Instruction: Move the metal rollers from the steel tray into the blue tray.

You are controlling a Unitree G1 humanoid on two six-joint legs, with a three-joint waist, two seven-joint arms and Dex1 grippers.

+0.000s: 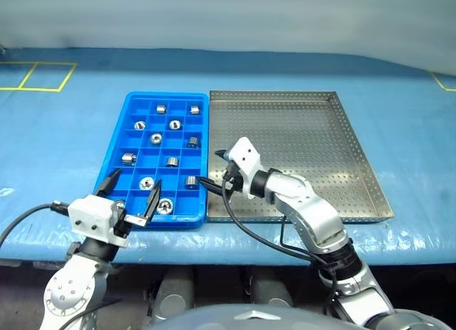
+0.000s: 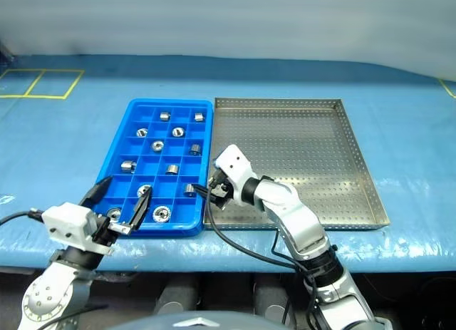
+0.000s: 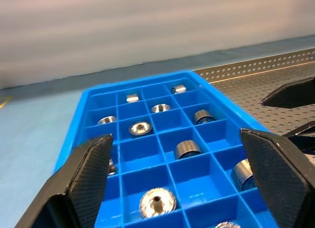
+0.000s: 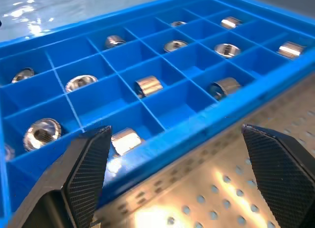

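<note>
The blue tray [image 1: 178, 110] lies left of the steel tray [image 1: 299, 141], their long sides touching. Several metal rollers [image 1: 156, 138] rest in separate compartments of the blue tray; all the rollers I see are there. My right gripper [image 1: 212, 168] hangs open and holds nothing, over the seam between the two trays near their front ends and pointing toward the blue tray. In the right wrist view a roller [image 4: 125, 139] lies in the compartment just past the blue rim. My left gripper [image 1: 132, 191] is open over the blue tray's near left corner, holding nothing.
The trays sit on a blue covered table [image 1: 57, 145] with yellow tape marks [image 1: 43, 77] at the far left. A black cable [image 1: 249, 234] loops from the right wrist over the table's front edge. Bare blue surface lies on both outer sides of the trays.
</note>
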